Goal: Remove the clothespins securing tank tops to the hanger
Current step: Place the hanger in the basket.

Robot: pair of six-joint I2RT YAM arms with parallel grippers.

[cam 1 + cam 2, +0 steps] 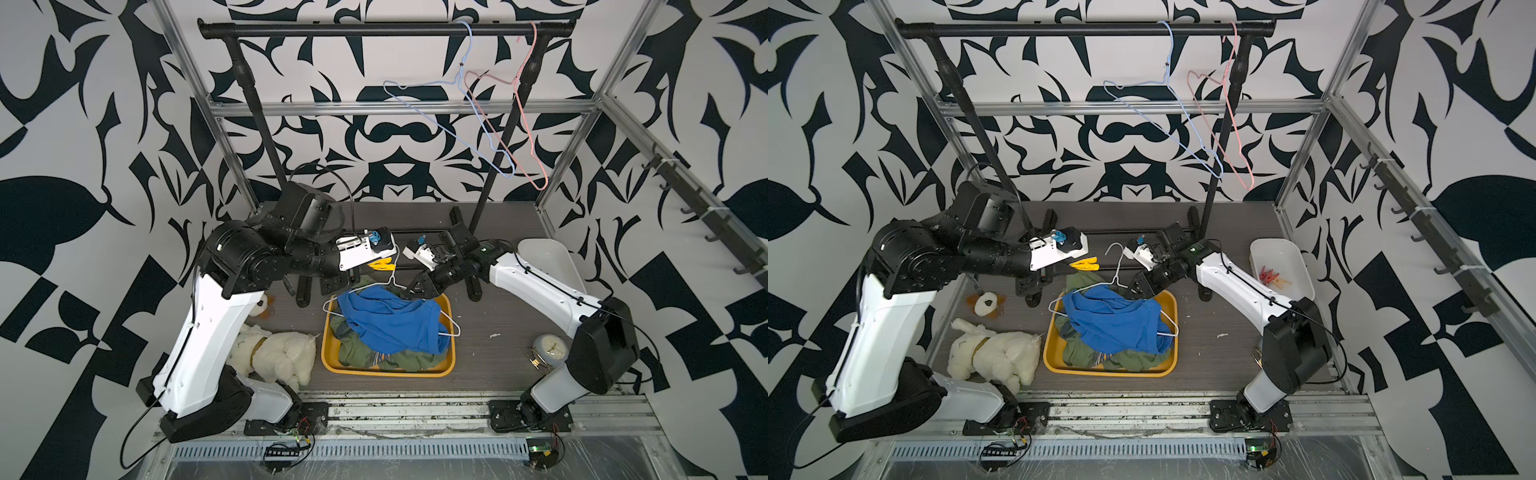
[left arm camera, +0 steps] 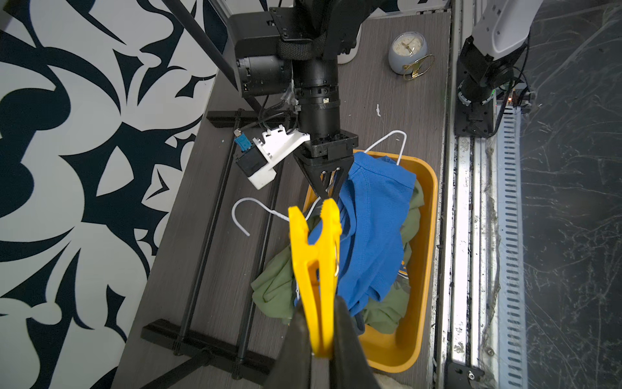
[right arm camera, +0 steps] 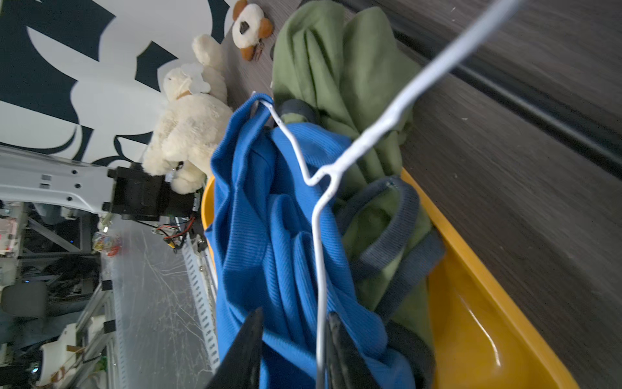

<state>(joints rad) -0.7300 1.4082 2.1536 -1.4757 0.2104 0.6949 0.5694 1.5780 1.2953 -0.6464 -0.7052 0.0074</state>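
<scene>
A dark wood-grain bench [image 1: 490, 357] is carrying a yellow plastic tray [image 1: 386, 371], a cream plush dog [image 1: 274, 353], a pale round clock [image 1: 549, 350] and a white plastic bin [image 1: 540, 253].

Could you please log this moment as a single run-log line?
left claw: shut on yellow pin | right claw: open, astride hanger | blue top: over green tops in tray

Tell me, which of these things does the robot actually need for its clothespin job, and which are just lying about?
Part of the job:
- yellow plastic clothespin in the left hand
- white wire hanger
- bright blue tank top
- olive green tank tops
- coral-red clothespins in the white plastic bin

Just lying about:
- cream plush dog
- small brown-and-white plush toy
- round grey alarm clock
</scene>
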